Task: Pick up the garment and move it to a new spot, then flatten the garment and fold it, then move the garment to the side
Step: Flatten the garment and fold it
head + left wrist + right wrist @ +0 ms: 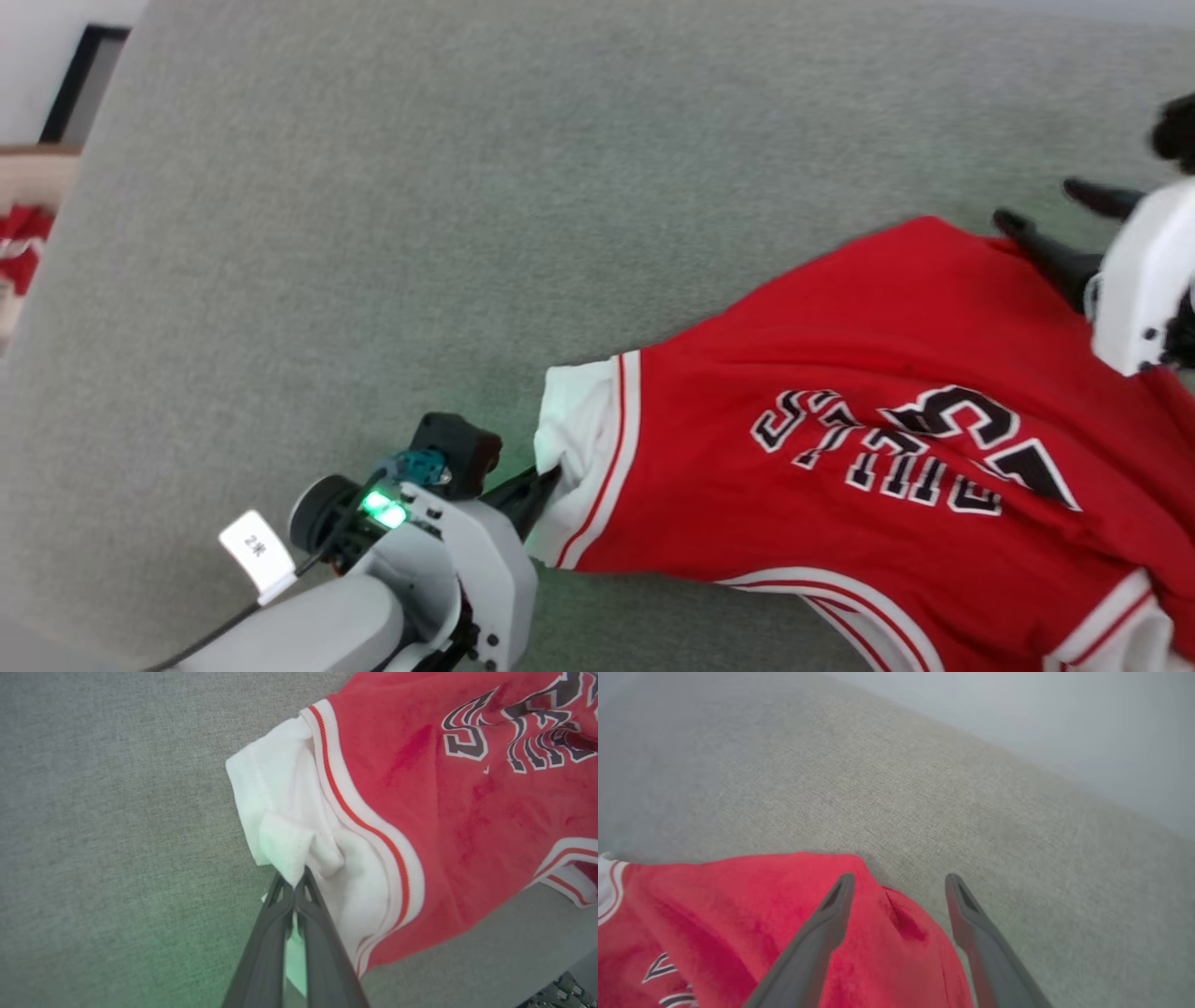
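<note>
since flattening calls for the cloth to be pulled taut from opposite ends, the left gripper [296, 884] has its two dark fingers pinched together on the edge of the white short sleeve [285, 812] of the large red sports jersey [840, 373]. the jersey lies spread, lettering up, on the grey woven fabric surface [373, 233]. the right gripper [900, 879] sits at the red far corner with jaws spread wide, holding nothing. it is probably placed there to take that corner and stretch the wrinkled body. at the head view's far left edge, a tan box-like thing [33, 168] seems to hold bunched red-and-white cloth [23, 247], though it is too cropped to be sure.
</note>
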{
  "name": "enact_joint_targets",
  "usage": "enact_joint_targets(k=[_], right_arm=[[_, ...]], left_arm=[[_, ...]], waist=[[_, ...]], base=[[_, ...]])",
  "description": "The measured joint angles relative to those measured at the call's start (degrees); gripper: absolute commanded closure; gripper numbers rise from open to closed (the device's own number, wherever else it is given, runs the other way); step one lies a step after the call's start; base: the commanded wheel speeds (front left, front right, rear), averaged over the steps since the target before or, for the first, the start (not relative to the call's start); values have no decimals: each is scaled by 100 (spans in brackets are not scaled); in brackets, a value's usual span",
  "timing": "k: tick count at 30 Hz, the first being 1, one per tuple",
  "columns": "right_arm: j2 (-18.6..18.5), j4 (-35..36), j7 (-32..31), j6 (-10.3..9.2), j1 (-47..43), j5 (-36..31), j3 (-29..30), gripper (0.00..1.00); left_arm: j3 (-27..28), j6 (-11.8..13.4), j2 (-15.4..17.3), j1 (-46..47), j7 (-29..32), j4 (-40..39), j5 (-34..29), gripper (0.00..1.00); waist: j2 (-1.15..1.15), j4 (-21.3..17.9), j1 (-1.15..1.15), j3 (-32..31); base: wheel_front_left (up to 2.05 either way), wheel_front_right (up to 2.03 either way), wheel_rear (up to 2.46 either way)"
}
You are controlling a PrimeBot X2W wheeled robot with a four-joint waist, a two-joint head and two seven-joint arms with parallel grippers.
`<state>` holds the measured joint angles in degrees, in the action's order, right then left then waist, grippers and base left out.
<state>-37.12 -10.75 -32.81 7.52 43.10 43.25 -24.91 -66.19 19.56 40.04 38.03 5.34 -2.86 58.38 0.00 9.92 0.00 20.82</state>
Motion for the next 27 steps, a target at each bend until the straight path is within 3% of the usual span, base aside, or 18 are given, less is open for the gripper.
enact_joint_targets(k=[5, 13, 14, 15, 22, 27], right_arm=[[43, -1156, -489, 1, 665, 412, -868, 0], [-40, -2079, -1140, 11, 1414, 767, -1650, 0], [-30, -2168, -1240, 15, 1480, 816, -1701, 80], [-30, -2219, -1339, 16, 1544, 880, -1764, 100], [-24, -2535, -1348, 12, 1773, 1081, -1978, 100], [46, -2626, -1151, 12, 1825, 1237, -2059, 100]], left_arm=[[-15, -102, -181, 93, -42, 145, -7, 100], [-18, -243, -346, 144, -146, 356, -35, 100], [-18, -248, -358, 144, -169, 377, -30, 100], [-15, -260, -369, 144, -180, 402, -22, 100], [-11, -366, -367, 229, -73, 515, 21, 100], [37, -450, -167, 559, 315, 419, 104, 100]], waist=[[0, 227, 0, 160], [0, 521, 0, 352], [0, 543, 0, 370], [0, 559, 0, 385], [0, 530, 0, 395], [0, 424, 0, 284]], base=[[0, 0, 0], [0, 0, 0], [0, 0, 0], [0, 0, 0], [0, 0, 0], [0, 0, 0]])
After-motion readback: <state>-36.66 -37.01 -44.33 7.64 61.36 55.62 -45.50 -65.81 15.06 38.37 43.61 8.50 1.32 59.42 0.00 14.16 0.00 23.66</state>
